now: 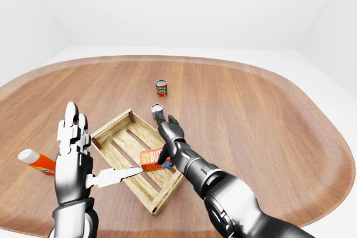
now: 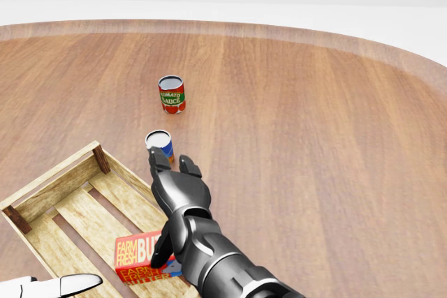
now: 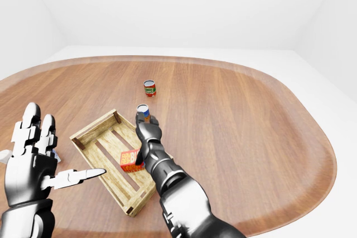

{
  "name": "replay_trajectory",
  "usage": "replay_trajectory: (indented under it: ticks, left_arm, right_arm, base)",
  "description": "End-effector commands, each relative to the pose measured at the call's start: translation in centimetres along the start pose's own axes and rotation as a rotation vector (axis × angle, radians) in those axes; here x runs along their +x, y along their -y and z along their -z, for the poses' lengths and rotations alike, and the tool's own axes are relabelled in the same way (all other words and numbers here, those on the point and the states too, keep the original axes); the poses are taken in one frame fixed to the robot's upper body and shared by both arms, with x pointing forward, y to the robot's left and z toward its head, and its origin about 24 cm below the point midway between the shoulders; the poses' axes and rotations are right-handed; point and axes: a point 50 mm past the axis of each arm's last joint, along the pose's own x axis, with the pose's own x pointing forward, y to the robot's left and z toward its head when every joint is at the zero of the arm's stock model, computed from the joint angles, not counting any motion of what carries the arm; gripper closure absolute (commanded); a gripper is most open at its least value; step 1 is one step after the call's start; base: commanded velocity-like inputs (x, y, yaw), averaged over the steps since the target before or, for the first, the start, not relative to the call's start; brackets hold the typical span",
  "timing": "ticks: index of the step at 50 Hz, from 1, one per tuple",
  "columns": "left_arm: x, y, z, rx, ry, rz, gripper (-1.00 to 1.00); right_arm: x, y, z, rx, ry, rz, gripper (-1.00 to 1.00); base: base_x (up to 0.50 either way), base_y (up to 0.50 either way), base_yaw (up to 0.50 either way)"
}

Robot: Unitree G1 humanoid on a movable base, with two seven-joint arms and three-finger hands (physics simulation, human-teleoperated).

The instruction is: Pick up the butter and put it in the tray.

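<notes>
The butter (image 2: 137, 256), a red and orange box, lies in the wooden tray (image 2: 49, 188) near the tray's right rim. My right hand (image 2: 169, 207) hovers just over the butter's right end. Its fingers (image 2: 185, 167) are stretched out flat toward the top of the view, and its thumb points down at the box edge. The fingers do not close round the box. My left hand (image 1: 82, 149) is raised at the left of the tray, open, with fingers up and thumb pointing right over the tray's near corner.
A blue can (image 2: 159, 144) stands just beyond my right fingertips. A tomato sauce can (image 2: 171, 94) stands farther up. A white and orange bottle (image 1: 35, 161) lies left of my left hand. The round wooden table's (image 1: 268, 126) edge curves at the right.
</notes>
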Motion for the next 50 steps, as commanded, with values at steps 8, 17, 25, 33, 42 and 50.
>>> replay_trajectory:
  ticks: [8, 17, 25, 33, 42, 50]
  left_arm:
    - [0.0, 0.0, 0.0, 0.0, 0.0, 0.001, -1.0]
    - [0.0, 0.2, 0.0, 0.009, -0.002, 0.003, -1.0]
    - [0.0, 0.2, 0.0, 0.013, -0.002, 0.002, -1.0]
    - [0.1, 0.3, 0.1, 0.017, -0.003, 0.004, -1.0]
    - [-0.1, -0.1, -0.2, -0.003, 0.0, 0.001, -1.0]
    - [-0.1, 0.0, -0.2, -0.002, 0.0, 0.002, -1.0]
  right_arm:
    - [0.6, 3.0, -1.9, 0.123, 0.029, 0.141, -1.0]
    - [0.6, 8.1, -0.4, 0.246, 0.068, 0.387, -1.0]
    - [-6.1, 10.7, 2.1, 0.302, 0.235, 0.63, -1.0]
    - [-14.0, 14.7, 1.8, 0.205, 0.389, 0.848, -1.0]
    - [-17.0, 14.8, 1.3, 0.152, 0.421, 0.904, -1.0]
    - [-19.0, 15.4, 1.8, 0.141, 0.414, 0.961, -1.0]
  base:
    - [0.0, 0.0, 0.0]
    - [0.0, 0.0, 0.0]
    - [0.0, 0.0, 0.0]
    - [0.0, 0.0, 0.0]
    - [0.0, 0.0, 0.0]
    - [0.0, 0.0, 0.0]
